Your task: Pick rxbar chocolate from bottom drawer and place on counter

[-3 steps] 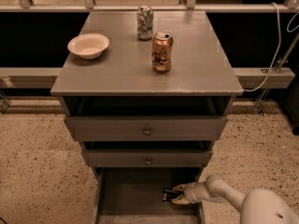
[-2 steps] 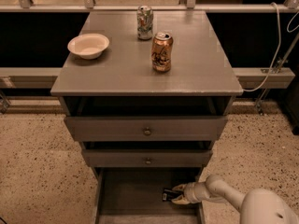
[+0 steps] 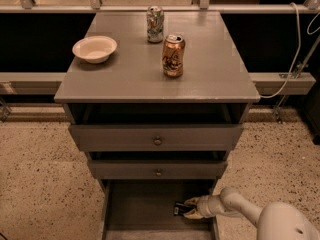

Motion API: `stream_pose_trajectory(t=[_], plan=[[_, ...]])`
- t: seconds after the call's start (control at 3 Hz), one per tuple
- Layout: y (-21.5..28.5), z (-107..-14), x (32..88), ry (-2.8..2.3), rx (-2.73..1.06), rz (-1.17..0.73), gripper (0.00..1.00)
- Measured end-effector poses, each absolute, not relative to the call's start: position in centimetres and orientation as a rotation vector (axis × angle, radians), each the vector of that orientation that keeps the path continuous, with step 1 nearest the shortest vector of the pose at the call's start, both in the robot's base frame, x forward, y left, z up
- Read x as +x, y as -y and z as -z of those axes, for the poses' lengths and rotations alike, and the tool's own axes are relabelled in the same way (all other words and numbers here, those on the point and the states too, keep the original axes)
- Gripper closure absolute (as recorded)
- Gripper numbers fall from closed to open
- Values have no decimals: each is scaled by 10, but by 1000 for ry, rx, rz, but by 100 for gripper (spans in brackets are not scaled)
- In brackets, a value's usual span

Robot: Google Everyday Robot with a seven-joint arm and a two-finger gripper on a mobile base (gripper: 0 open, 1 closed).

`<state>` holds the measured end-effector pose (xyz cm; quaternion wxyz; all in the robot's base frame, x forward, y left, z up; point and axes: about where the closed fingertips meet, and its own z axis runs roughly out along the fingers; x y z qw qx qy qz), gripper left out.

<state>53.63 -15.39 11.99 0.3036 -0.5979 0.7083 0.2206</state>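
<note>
**Grey drawer pulled out, gripper at the black bar**

Cream-white arm (image 3: 235, 205) is seen entering from the 4 o'clock corner of the view and reaching left into the bottom drawer (image 3: 140, 211), which is pulled open. The gripper (image 3: 189, 208) is held low over the drawer floor, near its right wall. The rxbar (image 3: 179, 209) is laid flat on that floor, and its right end is met by the gripper tip; its dark left end is seen at 9 o'clock of the gripper. Whether the bar is clamped cannot be told.

Above the open drawer, two shallower drawers are stacked. The middle drawer (image 3: 125, 170) and then the top drawer (image 3: 115, 138) are each marked by a small round knob at the centre, and a dark gap is shown above each front.

The counter (image 3: 125, 81) is found farther back. A copper can (image 3: 173, 55) is stood upright just right of its centre. A pale bowl (image 3: 94, 49) is set at 9 o'clock of that can, near the left edge and well apart from it. A silver can (image 3: 155, 24) is stood upright at 11 o'clock of the copper can, close to the far edge.

Speckled floor (image 3: 35, 184) is seen on both sides of the cabinet.
</note>
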Motion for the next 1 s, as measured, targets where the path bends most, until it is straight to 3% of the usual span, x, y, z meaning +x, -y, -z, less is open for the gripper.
stream_pose_trajectory(t=[1.0], plan=[[154, -120, 536, -1877, -1584, -584, 100]])
